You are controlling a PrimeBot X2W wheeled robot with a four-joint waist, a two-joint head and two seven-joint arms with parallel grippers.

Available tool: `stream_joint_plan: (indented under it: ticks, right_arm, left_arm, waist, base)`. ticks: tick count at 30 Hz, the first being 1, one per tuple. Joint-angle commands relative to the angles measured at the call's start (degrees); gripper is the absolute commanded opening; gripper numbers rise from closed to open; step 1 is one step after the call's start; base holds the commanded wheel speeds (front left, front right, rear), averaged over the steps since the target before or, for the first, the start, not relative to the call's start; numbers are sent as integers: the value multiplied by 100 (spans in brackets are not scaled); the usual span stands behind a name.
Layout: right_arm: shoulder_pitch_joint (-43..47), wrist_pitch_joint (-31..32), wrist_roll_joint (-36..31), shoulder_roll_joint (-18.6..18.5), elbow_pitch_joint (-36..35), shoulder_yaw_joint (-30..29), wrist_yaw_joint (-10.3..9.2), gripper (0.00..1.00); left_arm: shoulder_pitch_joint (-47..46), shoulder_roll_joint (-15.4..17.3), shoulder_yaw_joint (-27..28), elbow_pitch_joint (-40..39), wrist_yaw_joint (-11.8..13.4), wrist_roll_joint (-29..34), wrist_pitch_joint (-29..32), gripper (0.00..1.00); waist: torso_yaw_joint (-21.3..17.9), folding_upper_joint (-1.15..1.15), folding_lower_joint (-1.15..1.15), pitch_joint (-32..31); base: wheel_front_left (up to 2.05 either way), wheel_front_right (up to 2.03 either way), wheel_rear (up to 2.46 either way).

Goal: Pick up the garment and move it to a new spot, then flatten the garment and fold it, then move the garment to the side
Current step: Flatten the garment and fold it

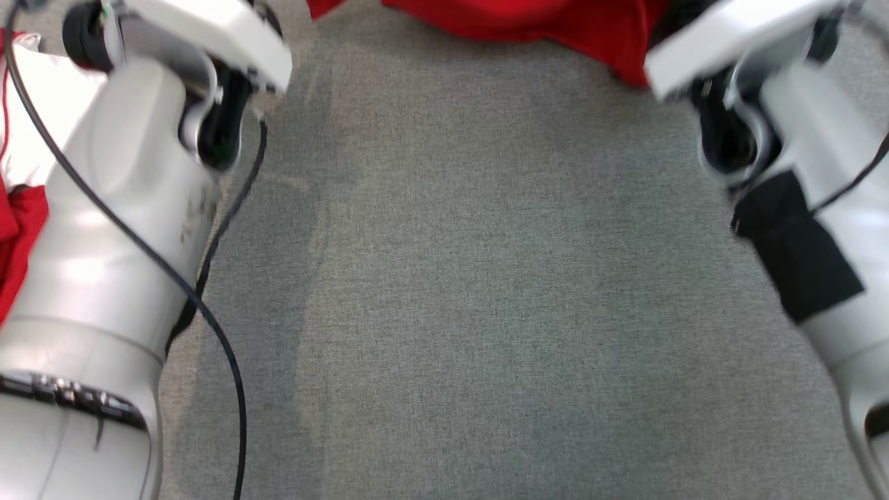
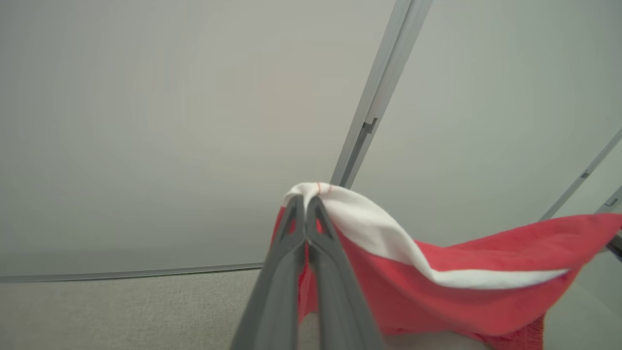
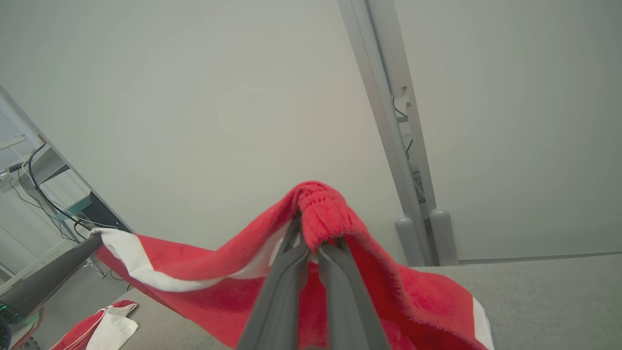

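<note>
Both pairs of jaws are closed tight on cloth. The left gripper (image 2: 306, 200) pinches a white-banded corner of the garment (image 2: 437, 291) at the centre of the left wrist view. The right gripper (image 3: 311, 228) clamps a red ribbed edge at the centre of the right wrist view. The garment hangs stretched between them, raised over the grey carpet (image 1: 451, 278), though I cannot tell whether its lower hem clears it. In the head view red fabric shows along the top edge. By this, the pick-up looks done and the carry to a new spot is in hand. Laying down, flattening, folding and moving aside are all left.
</note>
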Motion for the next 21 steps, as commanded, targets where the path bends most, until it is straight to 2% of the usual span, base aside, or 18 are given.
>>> stream_joint_plan:
  ticks: [1, 5, 14, 21]
  right_arm:
    - [228, -48, 50, -65, -69, 35, 0, 0]
    - [1181, -53, 51, -232, -533, 21, 1, 0]
    - [3497, -52, 61, -391, -1781, -268, 1, 0]
    - [4816, -53, 44, -550, -2419, -262, 1, 0]
  left_arm:
    - [182, 52, -19, -53, -6, -4, -37, 0]
    - [968, 208, 232, -627, -7, 206, -69, 0]
    - [3528, 282, 803, -2421, 5, 956, -69, 0]
    - [5440, 424, 1061, -3792, 385, 1237, -69, 0]
  waist:
    - [-17, 0, 0, -90]
    - [-21, 0, 0, -272]
    - [-125, 0, 0, -837]
    - [-234, 0, 0, -1261]
  base:
    - [0, 0, 0]
    - [0, 0, 0]
    - [0, 0, 0]
    - [0, 0, 0]
